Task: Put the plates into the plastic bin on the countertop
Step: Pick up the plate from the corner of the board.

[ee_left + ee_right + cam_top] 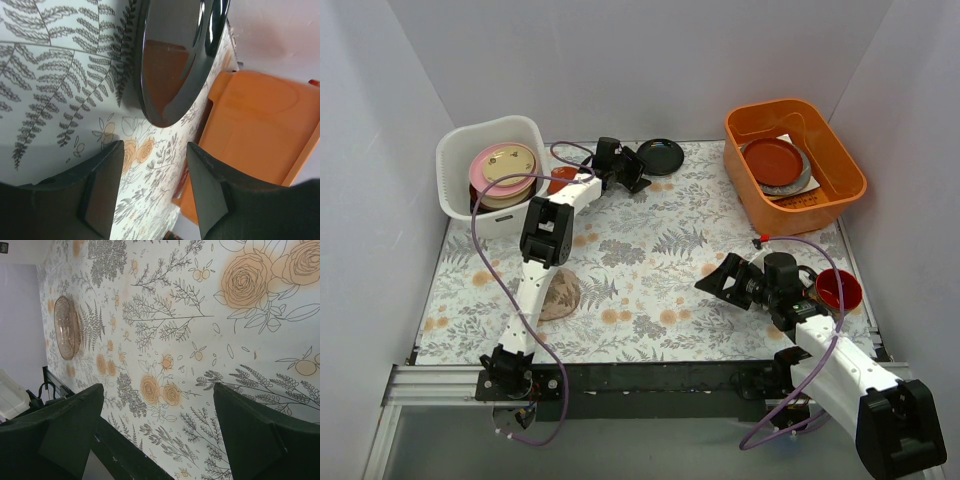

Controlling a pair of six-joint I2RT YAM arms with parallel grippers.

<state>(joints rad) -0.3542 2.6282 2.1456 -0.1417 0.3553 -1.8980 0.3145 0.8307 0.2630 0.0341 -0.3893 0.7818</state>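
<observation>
The white plastic bin (455,150) stands at the back left and holds a stack of plates, a beige one (508,165) on top of a pink one. My left gripper (638,172) is open and empty, just short of a black plate (660,155) lying on the countertop (660,270). In the left wrist view the black plate (175,60) lies just beyond the open gripper (155,146). An orange-red plate (560,178) shows partly under the left arm. A brownish floral plate (560,293) lies front left and also shows in the right wrist view (67,335). My right gripper (717,280) is open and empty above the countertop (157,388).
An orange tub (845,165) at the back right holds a red plate (772,158) on a grey round plate; it shows in the left wrist view (260,125). A red mug (838,288) stands beside the right arm. White walls enclose the left, back and right sides.
</observation>
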